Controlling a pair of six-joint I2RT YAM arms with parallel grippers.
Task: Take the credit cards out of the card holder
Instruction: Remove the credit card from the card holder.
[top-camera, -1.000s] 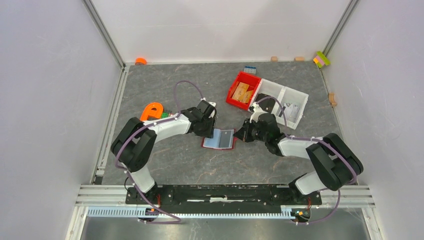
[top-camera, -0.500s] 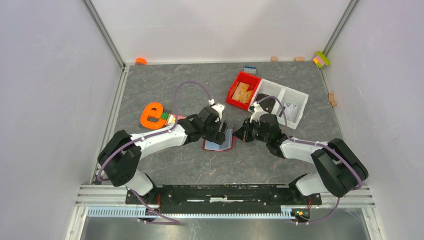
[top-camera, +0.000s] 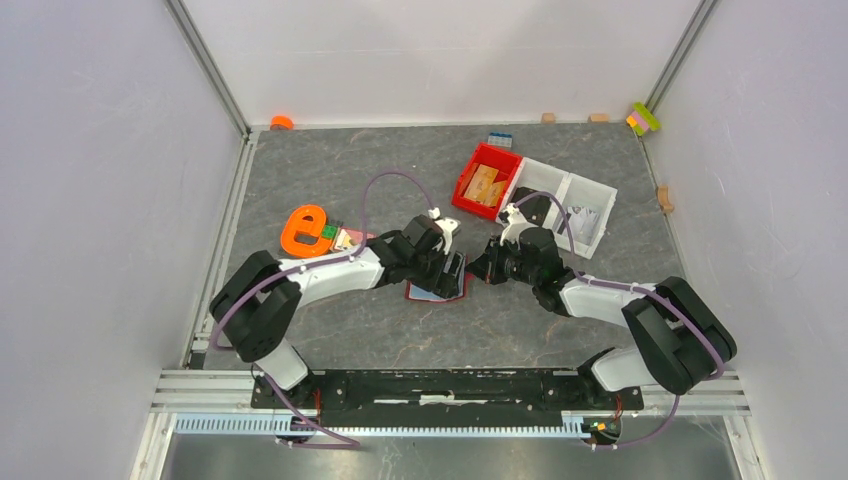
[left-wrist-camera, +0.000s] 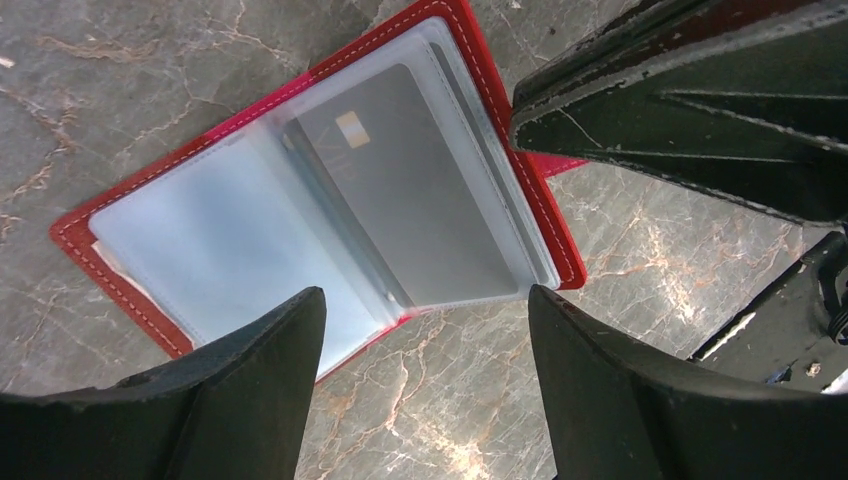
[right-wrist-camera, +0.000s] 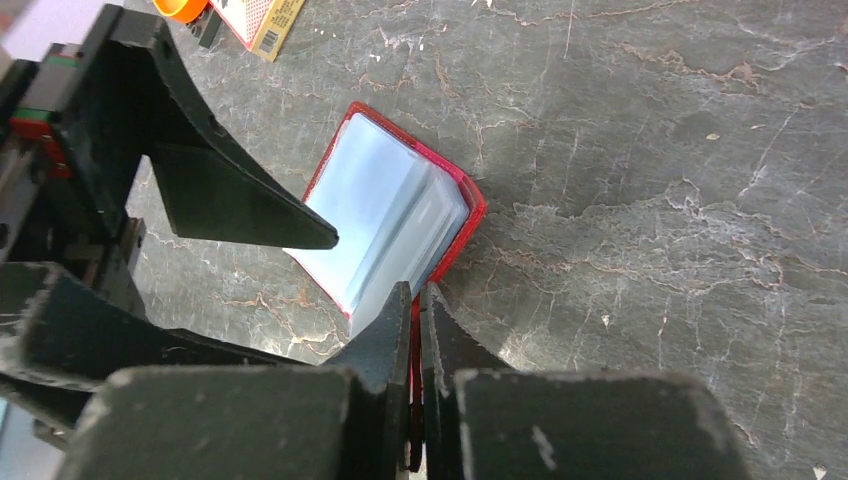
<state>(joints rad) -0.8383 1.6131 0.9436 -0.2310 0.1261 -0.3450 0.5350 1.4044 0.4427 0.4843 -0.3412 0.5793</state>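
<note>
A robotics lab cell: white panel walls (top-camera: 90, 180) on aluminium profile rails (top-camera: 205, 65) enclose a grey marbled worktop (top-camera: 400, 160), two white-and-black robot arms (top-camera: 325, 272) bolted at its near edge.

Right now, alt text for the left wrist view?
Open red card holder lies on the marbled table, a grey credit card in its clear sleeve. The left gripper hangs open above; the right gripper holds its edge.

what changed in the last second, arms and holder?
The left gripper swung right, from the left edge of the card holder to above its middle. Its jaws opened wide and hold nothing. The right gripper stayed shut on the holder's right edge. The holder still lies open in the same spot, with the grey card in its pocket.
</note>
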